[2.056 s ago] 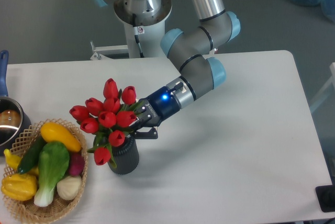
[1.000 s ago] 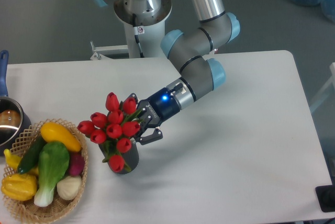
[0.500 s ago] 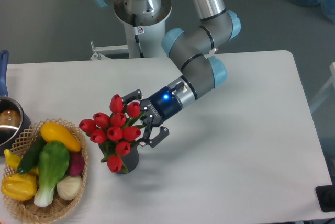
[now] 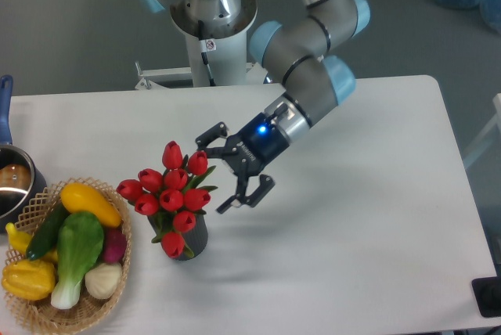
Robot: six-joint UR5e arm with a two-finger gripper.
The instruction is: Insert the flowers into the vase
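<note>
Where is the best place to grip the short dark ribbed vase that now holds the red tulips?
Probably the short dark ribbed vase is best gripped low across its round wall, coming from its right side. The red tulips hide the mouth, the wicker basket crowds its left, and the open gripper is already on the right.

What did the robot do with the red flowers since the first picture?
The gripper let go of the bunch of red tulips, opened wide and pulled back up and to the right. The tulips settled into the dark ribbed vase. The wicker basket of vegetables stayed put.
</note>
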